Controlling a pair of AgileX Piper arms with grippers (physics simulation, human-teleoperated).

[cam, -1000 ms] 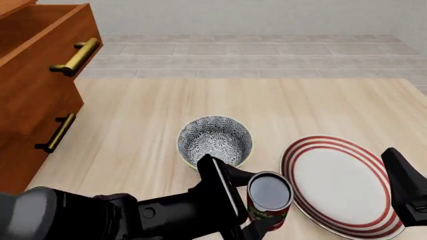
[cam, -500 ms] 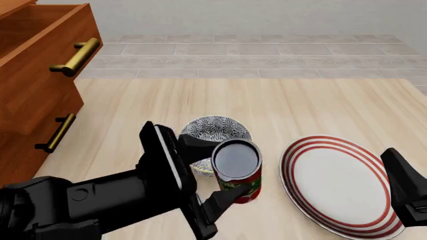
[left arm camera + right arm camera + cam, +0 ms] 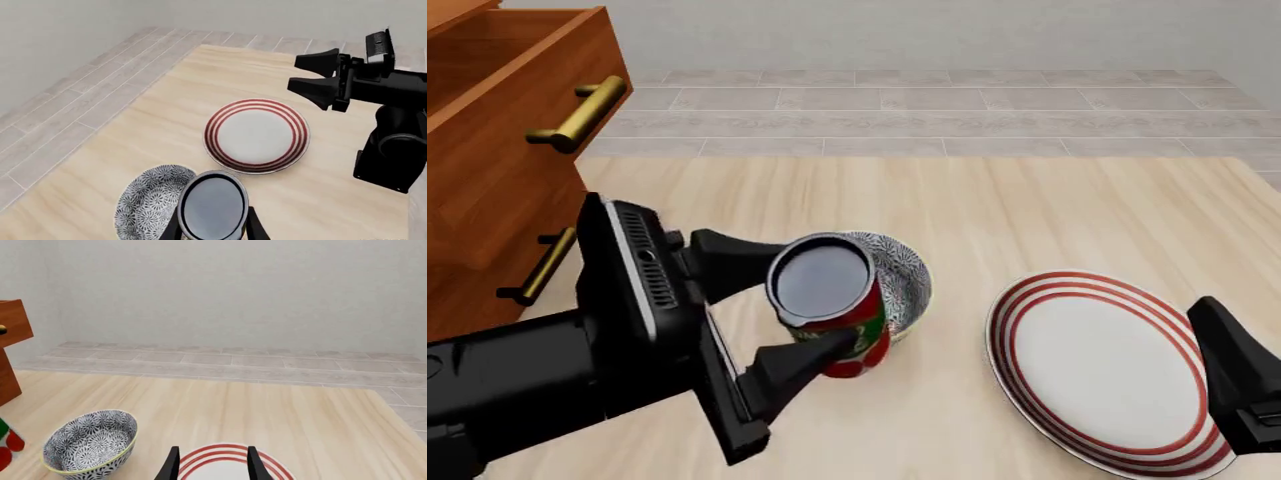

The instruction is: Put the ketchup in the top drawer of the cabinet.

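Note:
My left gripper (image 3: 814,305) is shut on the ketchup (image 3: 861,340), a can with a red and green label and a dark grey top. It holds the can tilted above the table, in front of the grey patterned bowl (image 3: 901,270). In the left wrist view the can's top (image 3: 212,207) sits between the fingers (image 3: 253,229). The cabinet (image 3: 481,220) stands at the far left. Its top drawer (image 3: 521,70) is pulled open, with its brass handle (image 3: 581,112) showing. My right gripper (image 3: 212,465) is open and empty beside the plate's right edge.
A white plate with red rings (image 3: 1101,365) lies right of the bowl. The lower drawer's darker handle (image 3: 541,265) is below the open drawer. The right arm (image 3: 393,125) stands at the table's right side. A tiled floor lies beyond the table's far edge.
My left gripper has lifted the ketchup and carried it left, from beside the plate to in front of the bowl, nearer the cabinet. The right arm has not moved.

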